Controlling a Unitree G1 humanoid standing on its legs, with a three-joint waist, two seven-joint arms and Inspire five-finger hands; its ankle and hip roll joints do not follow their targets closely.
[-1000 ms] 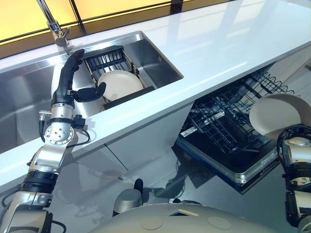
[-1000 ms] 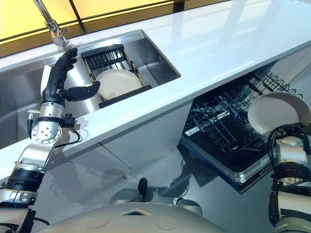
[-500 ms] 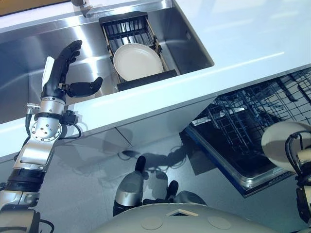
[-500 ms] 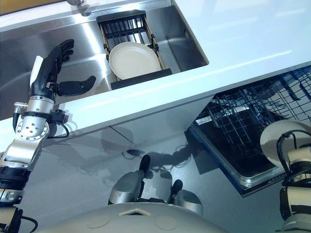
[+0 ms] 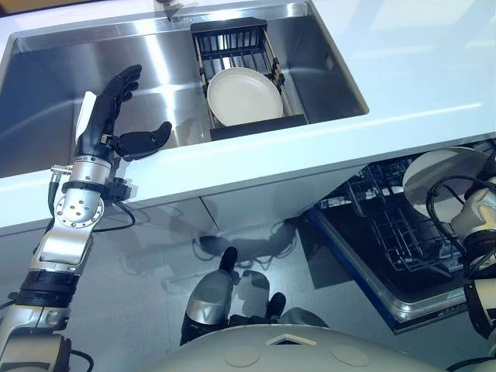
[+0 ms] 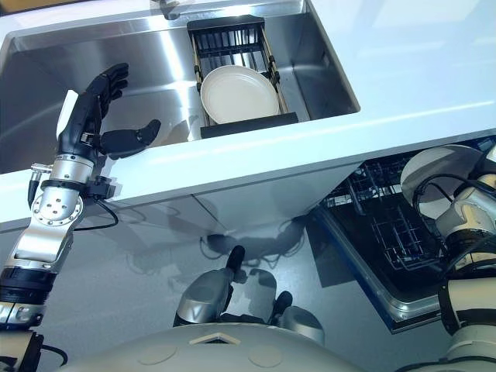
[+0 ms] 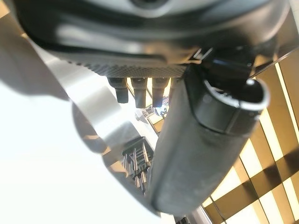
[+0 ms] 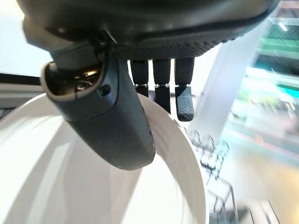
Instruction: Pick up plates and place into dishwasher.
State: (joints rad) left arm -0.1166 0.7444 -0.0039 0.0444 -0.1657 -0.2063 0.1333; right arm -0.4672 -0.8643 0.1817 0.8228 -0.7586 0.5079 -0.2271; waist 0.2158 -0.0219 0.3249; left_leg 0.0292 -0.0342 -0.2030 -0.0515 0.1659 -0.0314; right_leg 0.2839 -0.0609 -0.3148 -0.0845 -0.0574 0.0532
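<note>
Your right hand (image 8: 140,93) pinches a plate (image 5: 443,174) above the dishwasher rack (image 5: 395,225) at lower right; next, lower it between the tines. Your left hand (image 5: 116,124) hangs open, empty, over the sink (image 5: 46,93), near another plate (image 5: 244,96).

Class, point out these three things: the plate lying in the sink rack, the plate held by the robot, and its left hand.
plate in the sink rack (image 5: 245,96), left eye view, its centre.
held plate (image 5: 440,172), left eye view, its face.
left hand (image 5: 105,132), left eye view, its palm.
</note>
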